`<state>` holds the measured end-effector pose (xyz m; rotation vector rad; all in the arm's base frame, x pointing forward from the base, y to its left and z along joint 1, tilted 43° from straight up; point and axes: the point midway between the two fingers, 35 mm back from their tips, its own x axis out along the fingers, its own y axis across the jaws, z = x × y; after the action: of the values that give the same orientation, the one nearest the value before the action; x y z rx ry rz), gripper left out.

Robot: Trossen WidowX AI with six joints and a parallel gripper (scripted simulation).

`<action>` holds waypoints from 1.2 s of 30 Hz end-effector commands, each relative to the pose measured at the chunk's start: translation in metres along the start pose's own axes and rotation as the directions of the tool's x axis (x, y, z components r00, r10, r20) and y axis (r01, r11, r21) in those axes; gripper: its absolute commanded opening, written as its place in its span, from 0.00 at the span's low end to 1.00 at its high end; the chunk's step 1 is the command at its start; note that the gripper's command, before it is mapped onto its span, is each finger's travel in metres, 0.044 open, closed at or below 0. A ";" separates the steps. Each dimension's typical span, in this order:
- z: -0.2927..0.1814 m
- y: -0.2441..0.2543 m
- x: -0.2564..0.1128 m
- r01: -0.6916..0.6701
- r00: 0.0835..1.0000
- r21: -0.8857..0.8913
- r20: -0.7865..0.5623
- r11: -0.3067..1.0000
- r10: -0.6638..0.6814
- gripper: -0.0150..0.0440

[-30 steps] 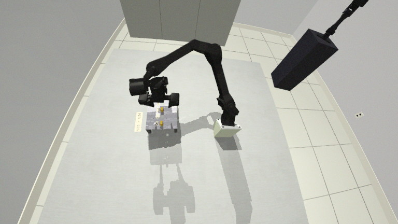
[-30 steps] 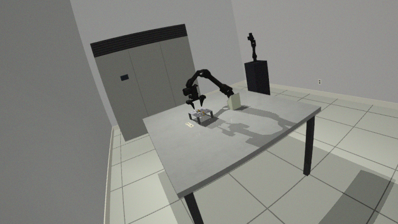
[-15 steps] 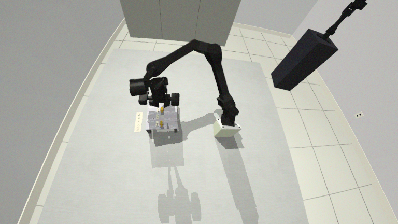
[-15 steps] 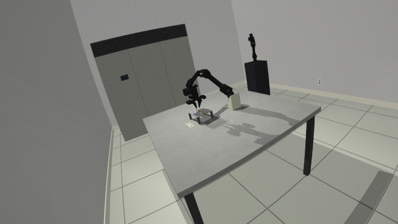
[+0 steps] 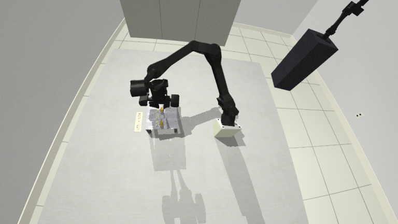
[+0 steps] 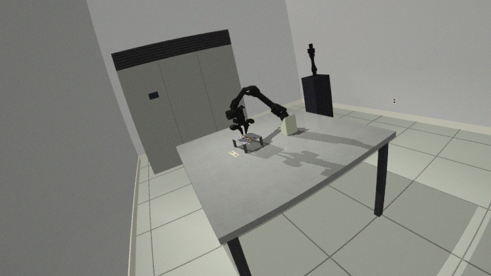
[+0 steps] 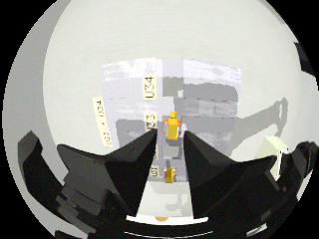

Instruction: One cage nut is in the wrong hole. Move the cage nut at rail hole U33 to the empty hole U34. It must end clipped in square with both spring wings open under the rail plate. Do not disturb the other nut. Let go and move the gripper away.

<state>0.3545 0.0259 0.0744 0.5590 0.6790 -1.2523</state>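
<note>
Two orange nuts in the rail (image 5: 173, 115) (image 6: 257, 137) (image 7: 209, 94), the U33 nut (image 5: 161, 109) (image 6: 245, 136) (image 7: 172, 128) at the fingertips of the gripper (image 5: 160, 107) (image 6: 244, 134) (image 7: 170, 134), its fingers narrowly parted with gaps beside the nut, hole U34 (image 7: 172, 87) beyond them in the wrist view.
</note>
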 end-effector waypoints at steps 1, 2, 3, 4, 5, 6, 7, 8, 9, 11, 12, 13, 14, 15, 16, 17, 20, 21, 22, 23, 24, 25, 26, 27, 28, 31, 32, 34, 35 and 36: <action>0.001 -0.001 0.008 0.005 1.000 -0.004 0.004 1.000 -0.005 0.46; 0.001 -0.002 0.010 0.005 1.000 -0.004 0.004 1.000 -0.005 0.46; 0.001 -0.002 0.010 0.005 1.000 -0.004 0.004 1.000 -0.005 0.46; 0.001 -0.002 0.011 0.005 1.000 -0.004 0.004 1.000 -0.005 0.46; 0.001 -0.002 0.011 0.005 1.000 -0.004 0.004 1.000 -0.005 0.46; 0.001 -0.002 0.011 0.005 1.000 -0.004 0.004 1.000 -0.005 0.46; 0.001 -0.002 0.012 0.005 1.000 -0.004 0.004 1.000 -0.005 0.46; 0.001 -0.002 0.013 0.005 1.000 -0.004 0.004 1.000 -0.005 0.46; 0.001 -0.002 0.013 0.005 1.000 -0.004 0.004 1.000 -0.005 0.46; 0.001 -0.002 0.014 0.005 1.000 -0.004 0.004 1.000 -0.005 0.46; 0.001 -0.002 0.014 0.005 1.000 -0.004 0.004 1.000 -0.005 0.46; 0.001 -0.002 0.014 0.005 1.000 -0.004 0.004 1.000 -0.005 0.46; 0.001 -0.002 0.014 0.005 1.000 -0.004 0.004 1.000 -0.005 0.46; 0.001 -0.002 0.014 0.005 1.000 -0.004 0.004 1.000 -0.005 0.46; 0.001 -0.002 0.014 0.005 1.000 -0.004 0.004 1.000 -0.005 0.46; 0.001 -0.002 0.014 0.005 1.000 -0.004 0.004 1.000 -0.005 0.46; 0.001 -0.002 0.014 0.005 1.000 -0.004 0.004 1.000 -0.005 0.46; 0.001 -0.002 0.014 0.005 1.000 -0.004 0.004 1.000 -0.005 0.46; 0.001 -0.002 0.014 0.005 1.000 -0.004 0.004 1.000 -0.005 0.46; 0.001 -0.002 0.014 0.005 1.000 -0.004 0.004 1.000 -0.005 0.46; 0.001 -0.002 0.014 0.005 1.000 -0.004 0.004 1.000 -0.005 0.46; 0.001 -0.002 0.014 0.005 1.000 -0.004 0.004 1.000 -0.005 0.46; 0.001 -0.002 0.014 0.005 1.000 -0.004 0.004 1.000 -0.005 0.46; 0.001 -0.002 0.014 0.005 1.000 -0.004 0.004 1.000 -0.005 0.46; 0.001 -0.002 0.014 0.005 1.000 -0.004 0.004 1.000 -0.005 0.46; 0.001 -0.002 0.014 0.005 1.000 -0.004 0.004 1.000 -0.005 0.46; 0.001 -0.002 0.014 0.005 1.000 -0.004 0.004 1.000 -0.005 0.46; 0.001 -0.002 0.014 0.005 1.000 -0.004 0.004 1.000 -0.005 0.46; 0.001 -0.002 0.014 0.005 1.000 -0.004 0.004 1.000 -0.005 0.46; 0.001 -0.002 0.014 0.005 1.000 -0.004 0.004 1.000 -0.005 0.46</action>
<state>0.3554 0.0161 0.0650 0.5558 0.6803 -1.2573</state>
